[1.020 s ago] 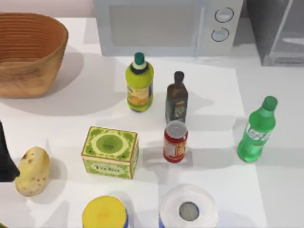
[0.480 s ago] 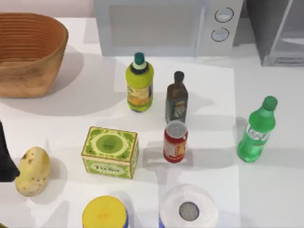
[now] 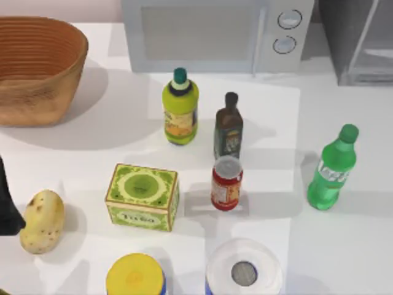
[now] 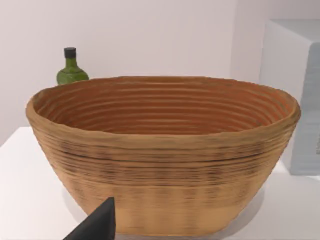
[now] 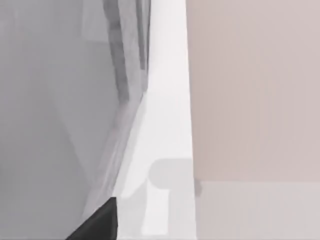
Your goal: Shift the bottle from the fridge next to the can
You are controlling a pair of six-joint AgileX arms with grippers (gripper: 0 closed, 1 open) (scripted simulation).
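The bright green bottle (image 3: 331, 171) stands upright on the table at the right, free of any gripper. The red can (image 3: 226, 183) with its silver top stands upright near the middle, well to the bottle's left. The grey fridge (image 3: 359, 40) fills the back right corner, and its grey side (image 5: 50, 110) runs close along the right wrist view. My left arm (image 3: 7, 203) sits at the table's left edge beside a potato, far from both. A dark part of my left gripper (image 4: 95, 226) shows before the basket. A dark part of my right gripper (image 5: 97, 224) shows by the fridge.
A white microwave (image 3: 215, 34) stands at the back and a wicker basket (image 3: 37, 67) at back left. A yellow-green bottle (image 3: 180, 109) and a brown bottle (image 3: 228, 126) stand behind the can. A green box (image 3: 142, 196), a potato (image 3: 42, 221), a yellow-lidded tub (image 3: 135, 275) and a white-lidded container (image 3: 244, 269) lie toward the front.
Bottle and can stand where they were. The edge of a faint shade over the right part of the table has crept leftward. The left arm has not moved.
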